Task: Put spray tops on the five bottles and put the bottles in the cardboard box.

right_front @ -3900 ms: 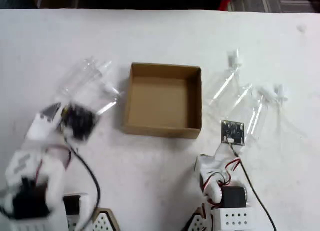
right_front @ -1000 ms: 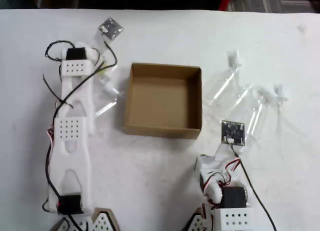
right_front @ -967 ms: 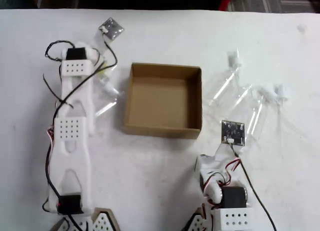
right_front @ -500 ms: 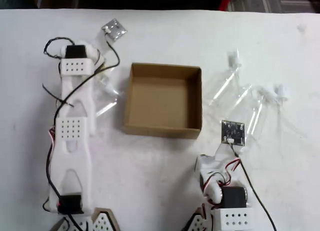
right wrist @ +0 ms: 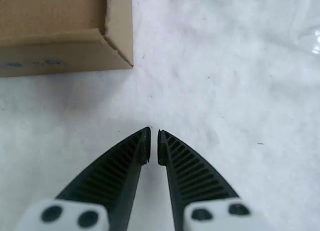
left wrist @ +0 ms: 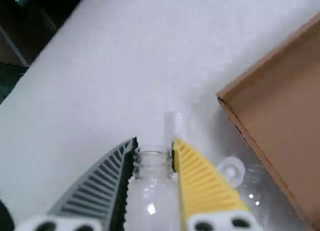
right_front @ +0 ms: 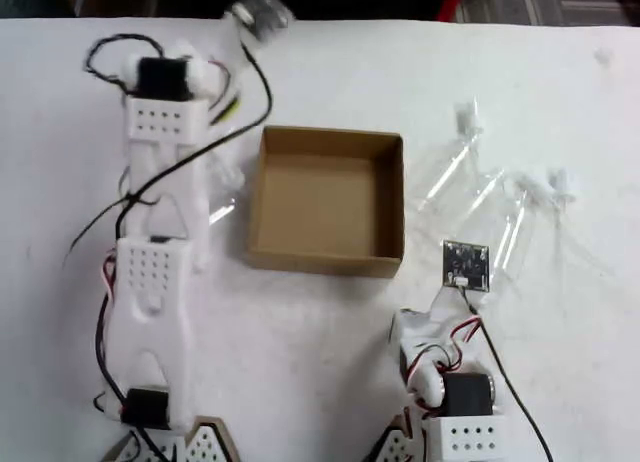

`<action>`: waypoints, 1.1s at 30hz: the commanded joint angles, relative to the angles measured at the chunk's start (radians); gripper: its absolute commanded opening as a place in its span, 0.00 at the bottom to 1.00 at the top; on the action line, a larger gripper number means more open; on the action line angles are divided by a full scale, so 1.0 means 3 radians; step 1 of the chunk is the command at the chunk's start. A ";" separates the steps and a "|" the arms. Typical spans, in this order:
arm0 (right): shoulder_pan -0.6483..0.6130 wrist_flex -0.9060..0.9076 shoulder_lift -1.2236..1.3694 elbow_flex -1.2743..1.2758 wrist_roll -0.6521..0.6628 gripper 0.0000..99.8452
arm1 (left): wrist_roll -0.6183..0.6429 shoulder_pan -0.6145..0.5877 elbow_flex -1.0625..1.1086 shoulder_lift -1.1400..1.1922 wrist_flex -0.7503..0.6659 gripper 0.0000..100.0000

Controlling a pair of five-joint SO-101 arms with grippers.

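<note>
Overhead, the box [right_front: 325,265] sat empty on the counter [right_front: 330,72], with the left arm [right_front: 155,242] stretched beside it and spray tops [right_front: 467,115] well apart on its other side. From the left wrist, the left gripper [left wrist: 154,147] had its fingers clamped on a bottle [left wrist: 151,191] at the bare threaded neck. Capping seemingly came next and would need a top. From the right wrist, the right gripper [right wrist: 153,136] hung nearly closed and empty near the box corner.

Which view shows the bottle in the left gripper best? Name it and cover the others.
Left wrist view: the bottle, its neck uncapped, is clamped between the left gripper's fingers. In the high view the left arm lies over it. The right wrist view faces the cardboard box corner and table.
</note>
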 commanded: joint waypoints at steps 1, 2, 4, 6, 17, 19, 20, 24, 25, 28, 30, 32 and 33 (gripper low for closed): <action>0.0013 0.0018 -0.0013 0.0031 -0.0031 0.01 | 0.0742 0.0033 -0.0169 -0.0841 0.0026 0.02; 0.0013 0.0018 -0.0018 0.0031 -0.0031 0.01 | 0.0864 0.0049 -0.0169 -0.0964 0.0026 0.02; 0.0013 0.0013 -0.0018 0.0031 -0.0031 0.01 | 0.1095 0.0069 -0.0169 -0.1204 0.0026 0.02; 0.0013 0.0013 -0.0018 0.0031 -0.0031 0.01 | 0.1279 0.0125 -0.0169 -0.1424 0.0026 0.02; 0.0013 0.0023 -0.0018 0.0031 -0.0031 0.01 | 0.1504 0.0601 0.0414 -0.2575 0.0031 0.02; 0.0013 0.0023 -0.0018 0.0031 -0.0031 0.01 | 0.1504 0.0693 0.0864 -0.2928 0.0031 0.02; 0.0013 0.0023 -0.0018 0.0031 -0.0031 0.01 | 0.1504 0.0729 0.1115 -0.3107 0.0020 0.02; 0.0013 0.0018 -0.0018 0.0031 -0.0031 0.01 | 0.1499 0.0729 0.2025 -0.3721 -0.0056 0.02; 0.0013 0.0018 -0.0018 0.0031 -0.0031 0.01 | 0.1499 0.0719 0.2235 -0.3844 -0.0118 0.02; 0.0013 0.0018 -0.0018 0.0031 -0.0031 0.01 | 0.1499 0.0586 0.2777 -0.4161 -0.0327 0.02; 0.0013 0.0018 -0.0018 0.0031 -0.0031 0.01 | 0.1499 0.0580 0.3089 -0.4375 -0.0450 0.02; 0.0013 0.0008 -0.0018 0.0031 -0.0031 0.01 | 0.1509 0.0596 0.3355 -0.4631 -0.0537 0.02; 0.0008 -0.0033 -0.0018 0.0031 -0.0041 0.01 | 0.1555 0.0601 0.3488 -0.4774 -0.0593 0.02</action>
